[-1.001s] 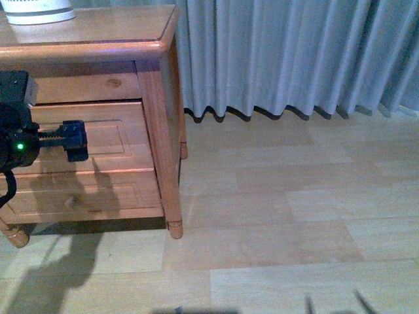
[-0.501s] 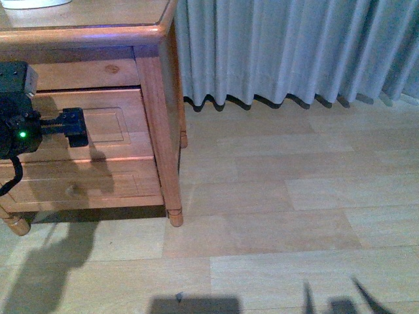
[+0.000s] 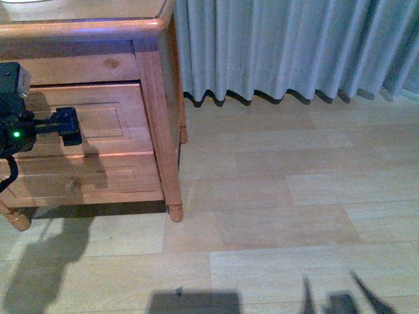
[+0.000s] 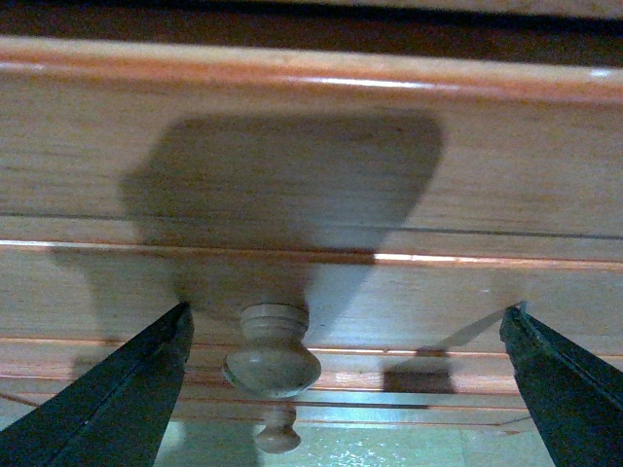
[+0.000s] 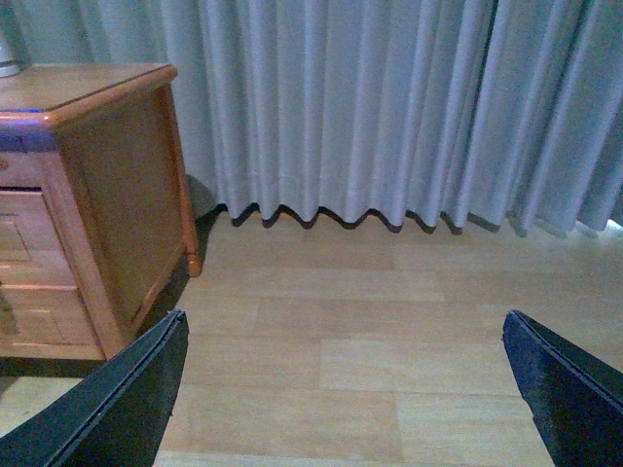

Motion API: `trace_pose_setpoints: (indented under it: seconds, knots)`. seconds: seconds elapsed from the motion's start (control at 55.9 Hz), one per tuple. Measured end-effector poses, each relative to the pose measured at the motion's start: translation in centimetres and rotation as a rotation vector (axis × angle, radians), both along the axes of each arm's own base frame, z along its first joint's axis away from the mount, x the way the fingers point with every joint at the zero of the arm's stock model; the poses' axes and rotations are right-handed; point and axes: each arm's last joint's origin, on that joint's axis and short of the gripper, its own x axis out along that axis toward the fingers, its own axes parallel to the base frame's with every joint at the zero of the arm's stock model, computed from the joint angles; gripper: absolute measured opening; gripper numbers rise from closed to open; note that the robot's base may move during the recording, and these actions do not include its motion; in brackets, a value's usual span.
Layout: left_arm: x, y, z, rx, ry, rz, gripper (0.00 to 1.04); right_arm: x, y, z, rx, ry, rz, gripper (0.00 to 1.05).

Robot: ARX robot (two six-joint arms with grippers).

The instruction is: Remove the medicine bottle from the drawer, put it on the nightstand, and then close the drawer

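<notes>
The nightstand [image 3: 85, 29] stands at the left of the front view; it also shows in the right wrist view [image 5: 117, 185]. Its taller drawer [image 3: 124, 121] has a thin dark gap above its front. My left gripper [image 3: 67, 127] is open right in front of it. In the left wrist view the drawer front [image 4: 311, 175] fills the picture and its round knob [image 4: 273, 352] sits between the open fingers, nearer one of them, untouched. The medicine bottle is hidden. My right gripper [image 5: 341, 389] is open and empty above the floor.
The shallower drawer [image 3: 111, 180] with its own knob [image 4: 277, 430] lies below. A pale appliance [image 5: 10, 39] stands on the nightstand top. Grey curtains [image 3: 288, 46] hang behind, with pale wood floor [image 3: 275, 196] to the right.
The front view has shifted, so the nightstand sits higher in the picture and the white appliance has left its top edge. My left gripper sits a little further left and lower against the drawer front.
</notes>
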Motion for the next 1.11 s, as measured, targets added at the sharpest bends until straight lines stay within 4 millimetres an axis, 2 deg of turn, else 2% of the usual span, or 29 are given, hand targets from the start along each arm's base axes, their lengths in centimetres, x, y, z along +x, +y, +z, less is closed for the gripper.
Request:
trace_pose_setpoints:
  seconds: [0.143,0.232,0.662,0.805,0.912,1.109]
  knots:
    - [0.1,0.4,-0.4,-0.002,0.01,0.003,0.98,0.0,0.0,0.0,0.0,0.0,0.0,0.98]
    - [0.3,0.8,-0.8,-0.001,0.016,0.006,0.93,0.0,0.0,0.0,0.0,0.0,0.0,0.98]
    - [0.3,1.5,-1.0,0.01,0.011,0.016,0.27,0.0,0.0,0.0,0.0,0.0,0.0,0.98]
    - [0.0,1.3,-0.9,0.017,0.003,0.017,0.25,0.0,0.0,0.0,0.0,0.0,0.0,0.98]
    - [-1.2,1.0,-0.9,0.021,-0.002,0.016,0.25,0.0,0.0,0.0,0.0,0.0,0.0,0.98]
    - [-5.7,0.5,-1.2,0.033,0.009,0.003,0.25,0.0,0.0,0.0,0.0,0.0,0.0,0.98]
